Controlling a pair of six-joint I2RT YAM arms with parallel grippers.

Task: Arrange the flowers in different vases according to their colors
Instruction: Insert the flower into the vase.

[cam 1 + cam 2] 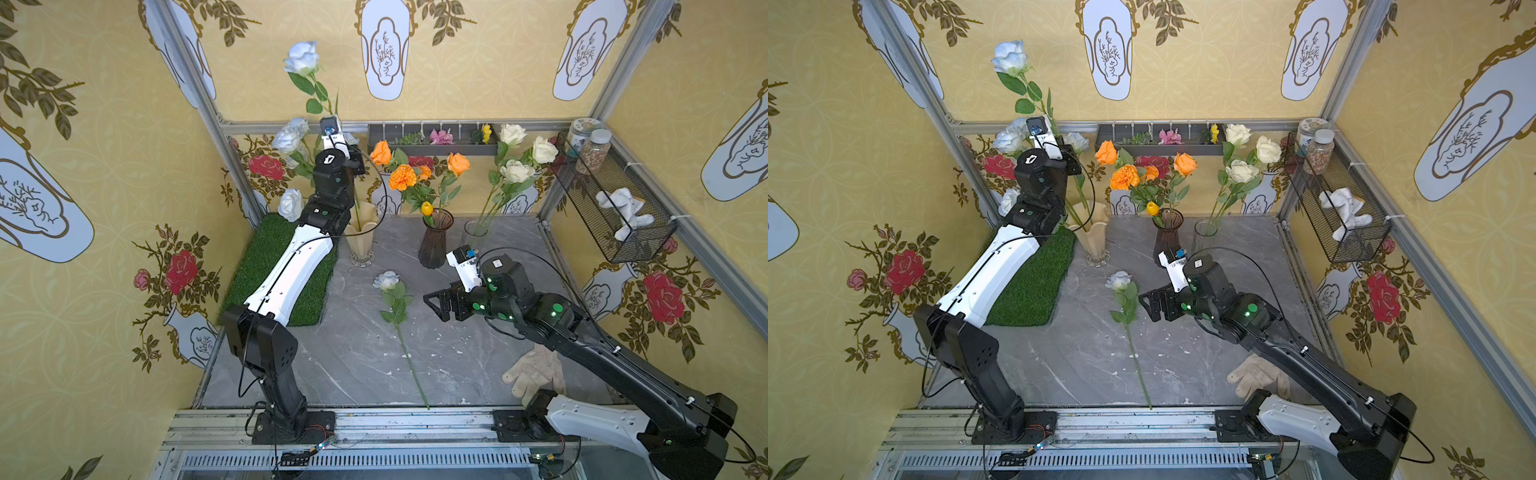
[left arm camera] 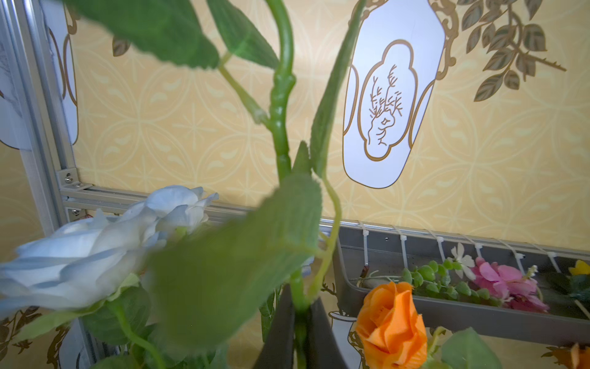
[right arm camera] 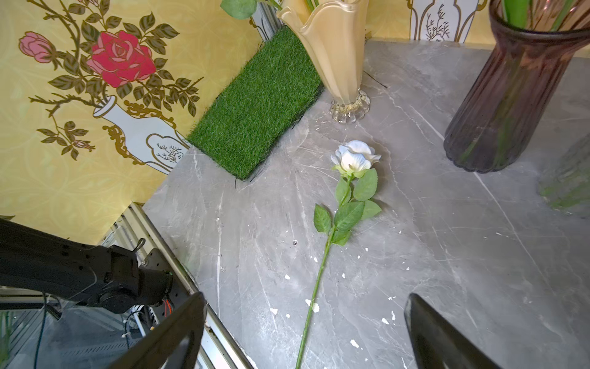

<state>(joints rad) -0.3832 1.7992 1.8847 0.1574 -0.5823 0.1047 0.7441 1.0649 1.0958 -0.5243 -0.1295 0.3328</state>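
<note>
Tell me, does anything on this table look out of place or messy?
Yes. One pale blue rose lies flat on the grey table, outside any vase. White flecks are scattered around its stem. A worn work glove lies beside the right arm, unrelated to the flowers.

A pale blue rose (image 1: 1128, 306) lies flat on the grey bench (image 1: 1084, 365), its bloom toward the vases and its stem toward the front rail. The right end effector (image 1: 1148, 306) hovers just beside its leaves, jaws apart. Behind, the cream vase (image 1: 1093, 239) holds blue roses (image 1: 1009, 141), the purple vase (image 1: 1168, 237) holds orange flowers (image 1: 1124, 177), and the clear vase (image 1: 1204, 235) holds white roses (image 1: 1241, 171). The left end effector (image 1: 1073, 163) sits above the cream vase, at the stem of a tall blue rose (image 1: 1010, 58).
</note>
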